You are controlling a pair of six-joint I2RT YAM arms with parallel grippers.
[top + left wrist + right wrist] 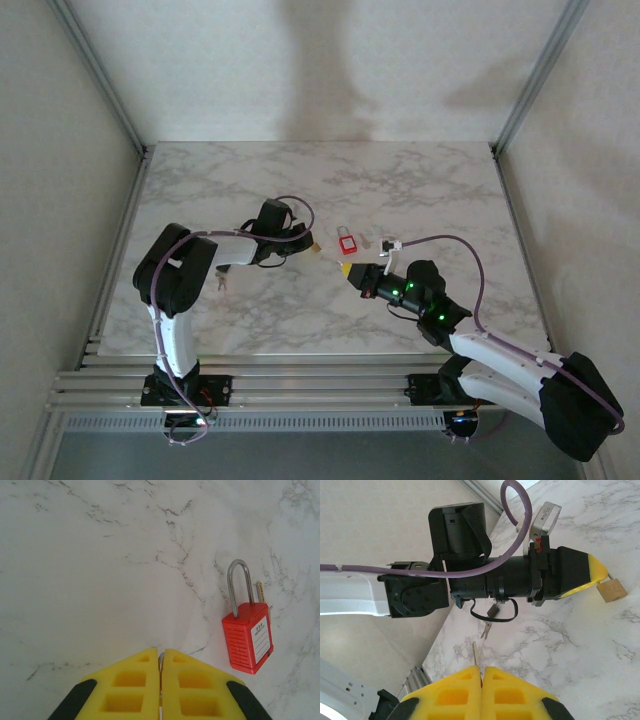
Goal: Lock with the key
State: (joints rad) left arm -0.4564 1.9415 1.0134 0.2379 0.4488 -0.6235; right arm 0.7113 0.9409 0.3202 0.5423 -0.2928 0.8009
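Altogether, one red padlock (247,637), one brass padlock (612,590).

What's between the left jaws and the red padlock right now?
Nothing. In the left wrist view, the stretch from the left gripper to the red padlock is bare marble table, and the two are apart.

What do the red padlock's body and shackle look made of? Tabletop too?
Red ribbed padlock body: looks like moulded plastic, satin, going by the ribbed sides and even colour. U-shaped silver shackle: metal, probably steel, polished; it shows bright highlights. White grey-veined tabletop: marble look, smooth; real stone or printed laminate, can't tell.
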